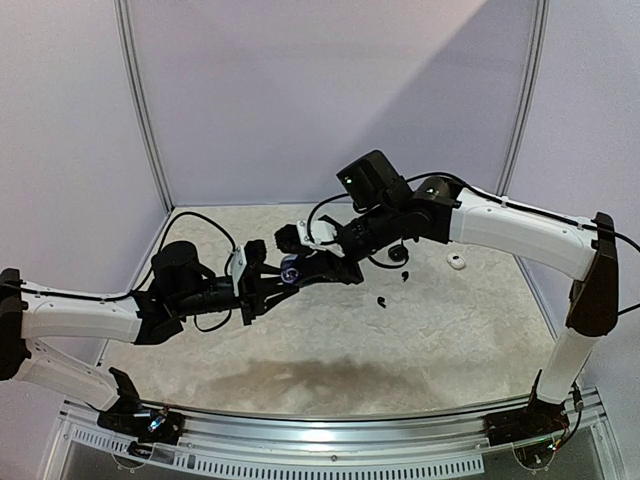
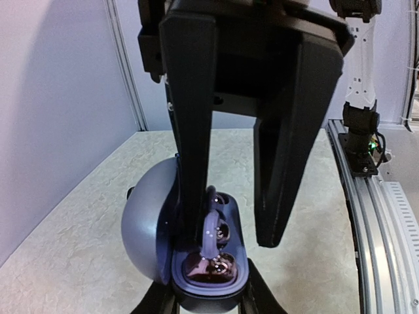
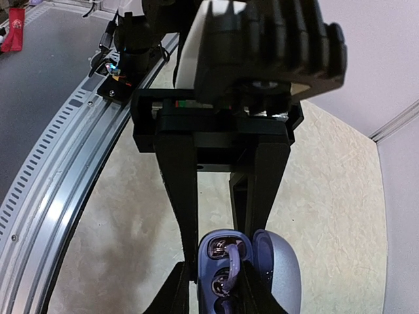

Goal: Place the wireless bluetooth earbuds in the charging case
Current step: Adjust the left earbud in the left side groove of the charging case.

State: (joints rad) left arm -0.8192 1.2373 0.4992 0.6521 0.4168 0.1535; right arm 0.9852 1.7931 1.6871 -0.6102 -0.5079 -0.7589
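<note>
Above the table (image 1: 330, 350), my left gripper (image 1: 281, 278) clamps the open charging case (image 2: 147, 222) by its base. One pale earbud (image 2: 211, 232) lies inside, its stem running along the case's length. My right gripper (image 2: 232, 243) hangs over it, fingers (image 2: 190, 196) parted and pinching nothing, one just beside the stem.

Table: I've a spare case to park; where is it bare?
Bare: the near strip of table between the arm bases. Crowded: centre-left, where both arms meet at the charging case; a white earbud and black earbuds lie right of that.
</note>
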